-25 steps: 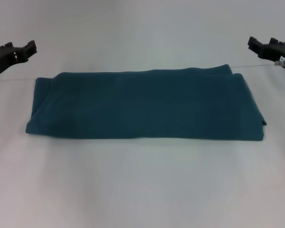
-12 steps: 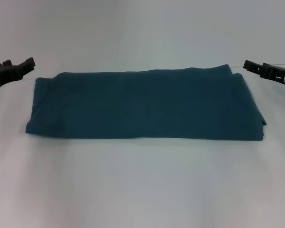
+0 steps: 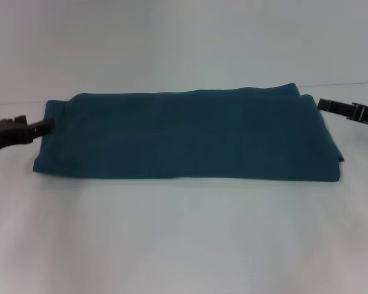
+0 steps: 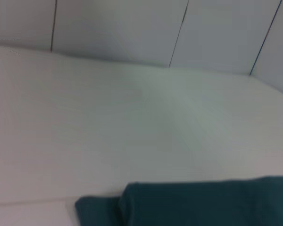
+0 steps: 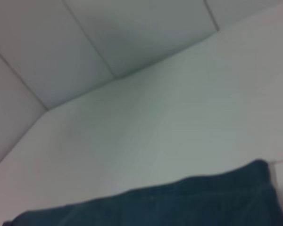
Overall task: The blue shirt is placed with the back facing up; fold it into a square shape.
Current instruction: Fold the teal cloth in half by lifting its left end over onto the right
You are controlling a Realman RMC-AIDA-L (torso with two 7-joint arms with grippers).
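Teal blue shirt (image 3: 187,136) btwn L hand (image 3: 48,125), R hand (image 3: 322,104)

No text, label, brand, number or sign can be read in any of the three views. The blue shirt (image 3: 187,136), folded into a long band on the white table (image 3: 184,239), shows only plain fabric on its upper face, with no lettering in sight.

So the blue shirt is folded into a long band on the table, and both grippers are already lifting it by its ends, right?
Not lifting. In the head view the blue shirt lies flat on the table, folded into a long band. The left gripper and right gripper sit at its ends.
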